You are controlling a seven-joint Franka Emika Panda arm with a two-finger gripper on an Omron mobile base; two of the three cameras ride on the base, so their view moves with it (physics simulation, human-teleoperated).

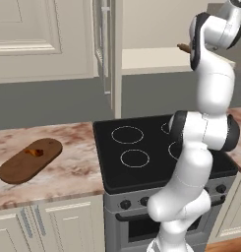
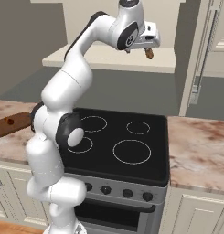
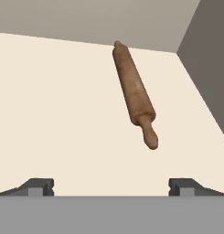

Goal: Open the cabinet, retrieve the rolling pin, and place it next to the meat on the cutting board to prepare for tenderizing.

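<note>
The cabinet stands open, its door (image 1: pixel 105 47) swung out toward me and its cream shelf (image 1: pixel 151 60) bare in front. On that shelf lies the rolling pin (image 3: pixel 134 93), a brown wooden rod whose near handle points at my hand; one end shows as rolling pin (image 2: pixel 149 53) and rolling pin (image 1: pixel 183 47). My gripper (image 3: pixel 111 187) hovers over the shelf just short of the pin, open wide with nothing between its fingertips (image 3: pixel 39 186). The hand (image 2: pixel 147 36) sits at the shelf's front edge. The cutting board (image 1: pixel 29 160) lies on the left counter with the meat (image 1: pixel 34 152) on it.
A black stovetop (image 1: pixel 136 147) sits below the shelf, between marble counters (image 2: pixel 195 151). The other open cabinet door (image 2: pixel 205 50) with its long handle hangs at the right. My own arm (image 1: pixel 205 133) blocks the shelf's right part in the left base view.
</note>
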